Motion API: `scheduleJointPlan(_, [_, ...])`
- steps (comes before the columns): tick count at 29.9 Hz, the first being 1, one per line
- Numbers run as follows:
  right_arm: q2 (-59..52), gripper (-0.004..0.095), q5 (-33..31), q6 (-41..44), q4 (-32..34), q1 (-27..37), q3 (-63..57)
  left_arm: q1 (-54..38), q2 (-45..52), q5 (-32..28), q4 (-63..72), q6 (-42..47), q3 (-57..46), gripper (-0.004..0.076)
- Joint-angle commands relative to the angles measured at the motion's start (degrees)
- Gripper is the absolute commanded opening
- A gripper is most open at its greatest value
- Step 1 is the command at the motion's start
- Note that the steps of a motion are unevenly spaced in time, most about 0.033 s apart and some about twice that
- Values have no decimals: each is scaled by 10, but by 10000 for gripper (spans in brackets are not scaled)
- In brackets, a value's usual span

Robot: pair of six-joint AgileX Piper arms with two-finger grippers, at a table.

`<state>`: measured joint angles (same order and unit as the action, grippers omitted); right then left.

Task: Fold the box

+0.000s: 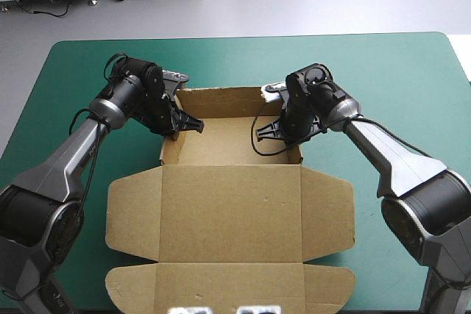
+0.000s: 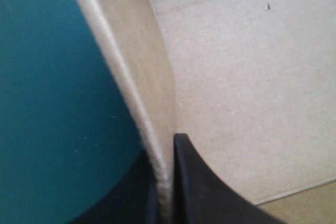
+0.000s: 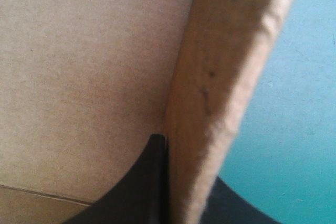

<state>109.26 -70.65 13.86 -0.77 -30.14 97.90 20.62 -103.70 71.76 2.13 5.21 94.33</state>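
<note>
You are looking at the box (image 1: 228, 204) lying mid-table on the teal-green cover (image 1: 383, 64), its tray walls standing at the far part, its lid lying flat toward the near edge; your left gripper (image 1: 180, 129) is clamping the tray's left wall; your right gripper (image 1: 287, 134) is pinching the right wall.

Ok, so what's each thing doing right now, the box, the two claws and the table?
box: open tray, walls up at the far end, lid lying flat toward the near edge.
left gripper: shut on the box's left wall, one finger inside, one outside.
right gripper: shut on the box's right wall, the same way.
table: teal-green cover, box resting on it.
</note>
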Motion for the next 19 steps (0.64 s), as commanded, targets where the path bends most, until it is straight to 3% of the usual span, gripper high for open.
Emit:
scheduleJointPlan(1, [-33, -24, -11, -25, -3, -8, 11, 8, 26, 14, 31, -4, 19, -6])
scheduleJointPlan(15, [-28, -20, -11, -33, 2, -3, 11, 8, 4, 17, 32, -1, 19, -4])
scheduleJointPlan(19, [-24, 90, -11, -44, -22, -3, 11, 8, 4, 17, 41, -1, 19, 49])
